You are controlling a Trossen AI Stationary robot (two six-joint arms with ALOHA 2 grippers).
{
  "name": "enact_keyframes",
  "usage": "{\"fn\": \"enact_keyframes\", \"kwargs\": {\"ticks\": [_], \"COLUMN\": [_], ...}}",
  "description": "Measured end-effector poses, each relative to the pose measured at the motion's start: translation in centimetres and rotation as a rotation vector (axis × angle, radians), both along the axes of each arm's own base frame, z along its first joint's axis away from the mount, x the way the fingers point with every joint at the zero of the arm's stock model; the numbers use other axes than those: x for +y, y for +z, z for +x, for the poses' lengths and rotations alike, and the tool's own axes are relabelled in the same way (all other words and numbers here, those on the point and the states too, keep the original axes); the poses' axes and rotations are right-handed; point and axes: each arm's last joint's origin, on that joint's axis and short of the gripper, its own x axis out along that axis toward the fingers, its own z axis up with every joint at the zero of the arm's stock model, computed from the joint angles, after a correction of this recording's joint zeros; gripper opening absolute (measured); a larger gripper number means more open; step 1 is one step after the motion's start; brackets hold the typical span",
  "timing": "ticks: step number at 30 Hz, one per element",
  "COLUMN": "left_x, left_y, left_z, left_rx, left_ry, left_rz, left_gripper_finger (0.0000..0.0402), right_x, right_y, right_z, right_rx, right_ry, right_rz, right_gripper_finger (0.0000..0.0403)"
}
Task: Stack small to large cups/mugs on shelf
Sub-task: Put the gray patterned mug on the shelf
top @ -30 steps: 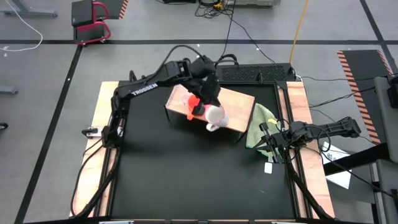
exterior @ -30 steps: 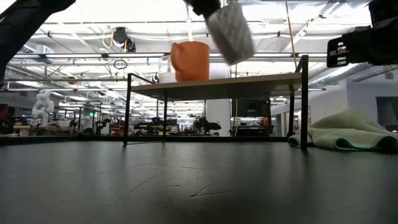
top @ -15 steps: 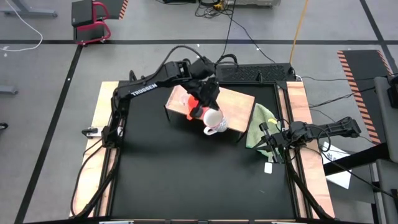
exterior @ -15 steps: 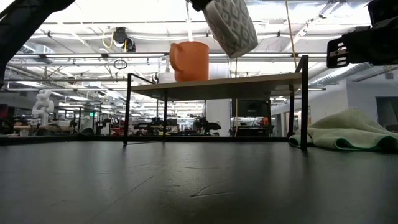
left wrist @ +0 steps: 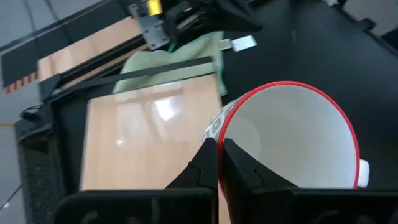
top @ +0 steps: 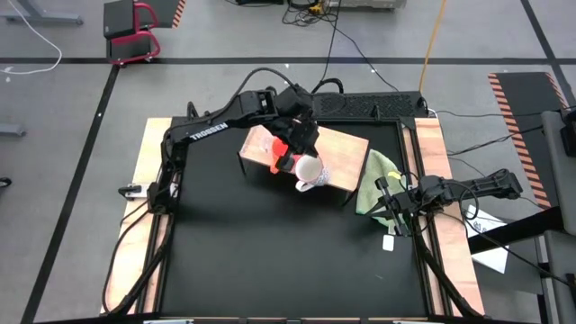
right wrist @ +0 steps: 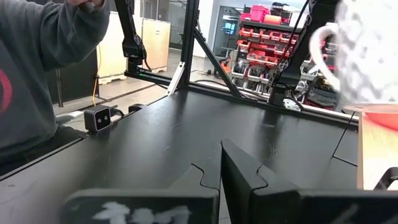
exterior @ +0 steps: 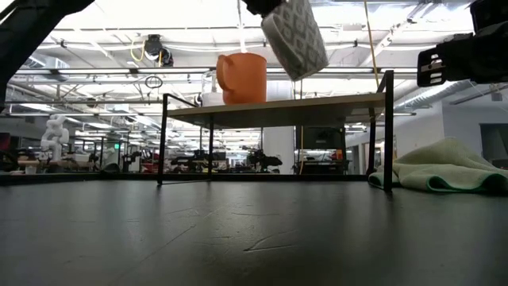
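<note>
The left hand (top: 298, 153), pinching the tilted white mug (top: 309, 170) by its rim, is hovering just beside the orange-red mug (top: 280, 149) on the shelf (top: 346, 148)

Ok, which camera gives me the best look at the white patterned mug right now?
The low view: the white patterned mug hangs tilted from the left gripper, above the shelf beside the orange mug. The high view shows it from above, the left wrist view mostly its rim and inside, the right wrist view a blurred side.
</note>
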Motion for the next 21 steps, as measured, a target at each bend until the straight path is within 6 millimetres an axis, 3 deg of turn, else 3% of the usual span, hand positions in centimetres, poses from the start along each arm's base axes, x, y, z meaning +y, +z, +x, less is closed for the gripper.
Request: {"fn": "enact_keyframes", "kwargs": {"ticks": [10,21], "left_x": [4.0,4.6], "left_y": [-1.0,-1.9], "left_z": [0.0,0.4], "left_rx": [-0.002,0.012], "left_ry": [0.103,0.109], "left_rz": [-0.020,-0.029], "left_gripper_finger": [0.0004,0.0004], "right_x": [0.0,0.0], "right_y": [0.0,0.0], "right_z": [0.0,0.0], "right_rx": [0.004,0.003], "right_ry": [0.000,0.000], "right_rz": [0.012,0.007], "right_gripper_finger": [0.0000,0.0000]}}
